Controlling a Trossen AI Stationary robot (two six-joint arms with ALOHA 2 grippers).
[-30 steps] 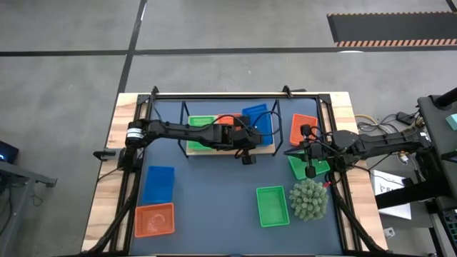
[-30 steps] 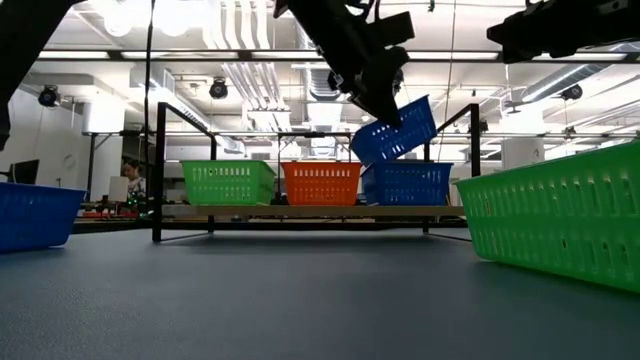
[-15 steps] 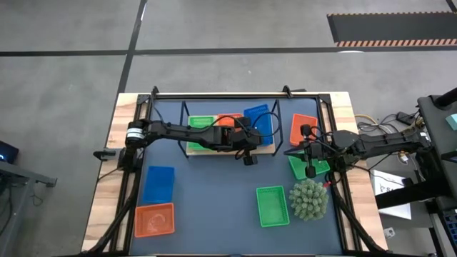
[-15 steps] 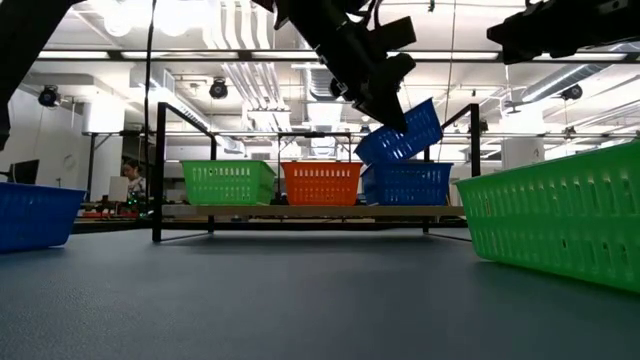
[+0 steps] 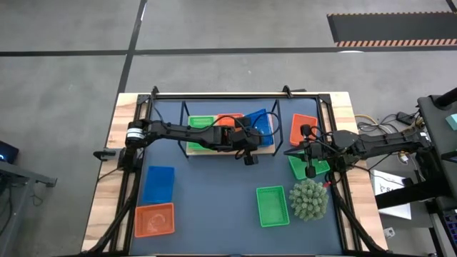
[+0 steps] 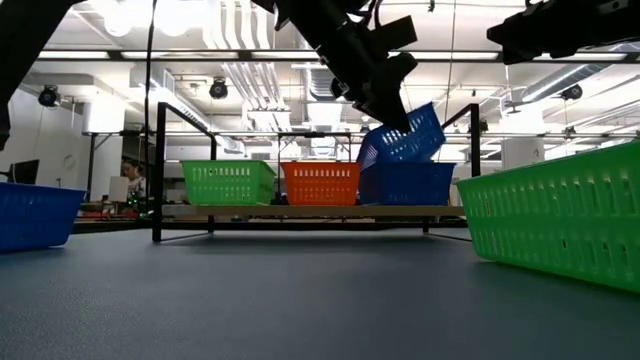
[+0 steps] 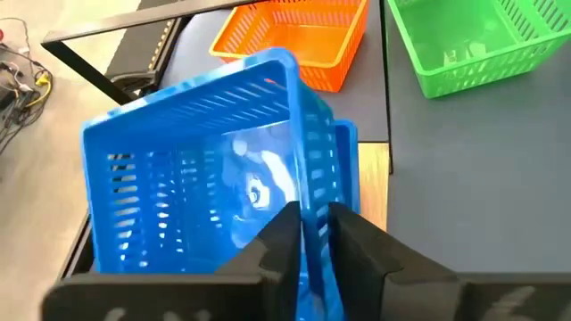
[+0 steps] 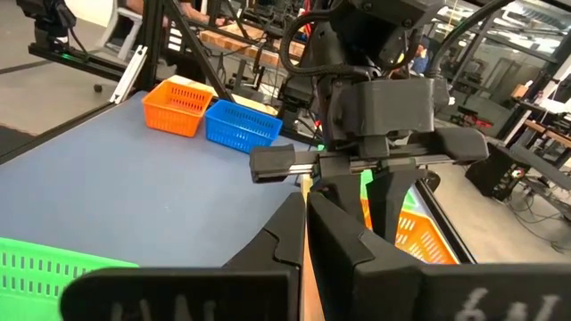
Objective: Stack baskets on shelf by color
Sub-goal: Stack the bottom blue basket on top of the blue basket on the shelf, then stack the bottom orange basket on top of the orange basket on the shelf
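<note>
A tilted blue basket (image 6: 402,136) is being let go by the left gripper (image 7: 310,234) over the shelf's (image 6: 300,211) right end; five baskets remain unshelved; the right gripper (image 5: 308,158) is pressed together.

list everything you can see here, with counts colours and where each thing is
green baskets: three, green; one at the shelf's left end, one under the right arm, one on the mat's near side
orange baskets: three, orange-red; shelf middle, mat's far right, near-left corner
blue baskets: three, blue; tilted blue basket resting in another at the shelf's right end, one on the mat's left
shelf: one, light wood, black frame; far side
plant ball: one, green; near right
mat: one, dark blue
table: one, wood
person: one, far background
left gripper: fingers astride the tilted blue basket's wall
right gripper: shut, at the mat's right side
</note>
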